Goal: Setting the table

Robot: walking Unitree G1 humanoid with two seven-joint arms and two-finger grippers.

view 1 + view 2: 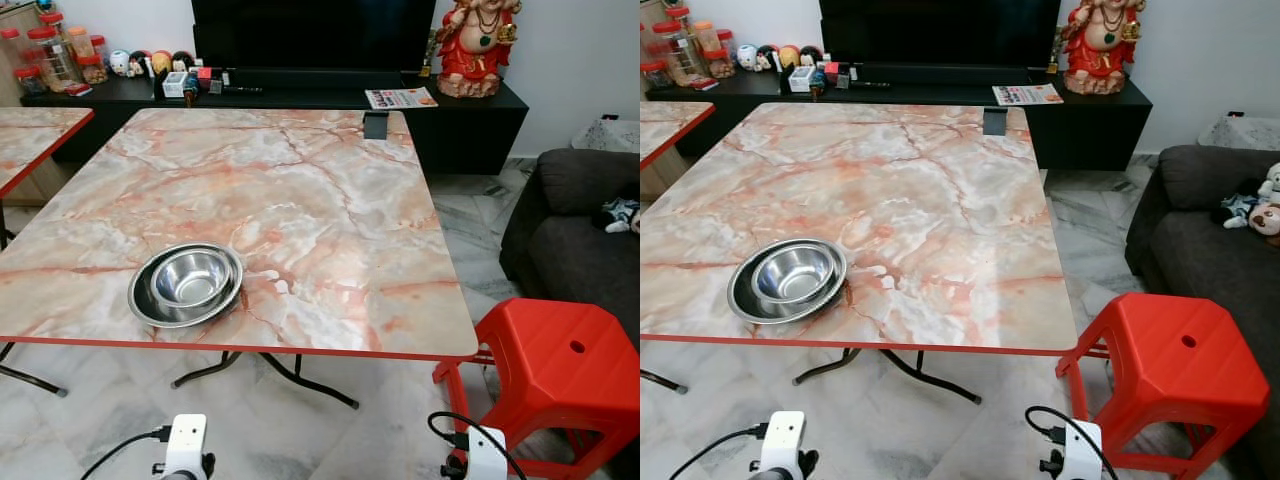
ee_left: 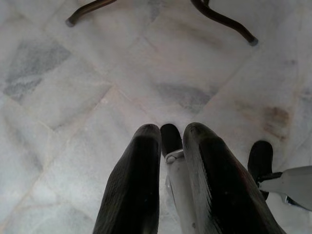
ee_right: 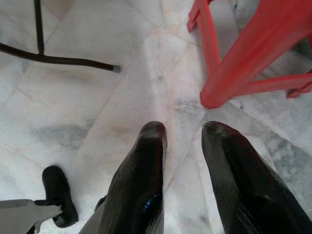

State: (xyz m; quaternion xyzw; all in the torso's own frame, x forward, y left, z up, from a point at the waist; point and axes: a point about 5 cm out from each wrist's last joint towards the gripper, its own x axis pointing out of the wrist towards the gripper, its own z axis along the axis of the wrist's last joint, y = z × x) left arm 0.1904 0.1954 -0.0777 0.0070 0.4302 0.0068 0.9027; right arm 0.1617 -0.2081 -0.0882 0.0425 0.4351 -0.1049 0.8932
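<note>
Table: square top in pink-and-cream marble pattern with a red edge, on black folding legs, standing on a pale marble-tiled floor. On it, near the front edge toward the robot's left: a steel bowl nested inside a wider, shallow steel dish, both upright and empty. At the far edge of the table, a small dark grey object, too small to identify. Second table of the same pattern at the robot's left, only partly in frame. Red plastic stool just beside the table's front right corner, standing on the floor. Dark grey sofa at the right, with soft toys on the seat. Beyond the table: low black cabinet carrying a dark television screen, a red-robed figurine, a printed leaflet, jars with red lids and assorted small items. Left claw: hanging high over the floor in front of the table's front edge, fingers set narrowly apart, holding nothing. Right claw: likewise high over the floor, close to a leg of the red stool, fingers moderately apart, holding nothing.
</note>
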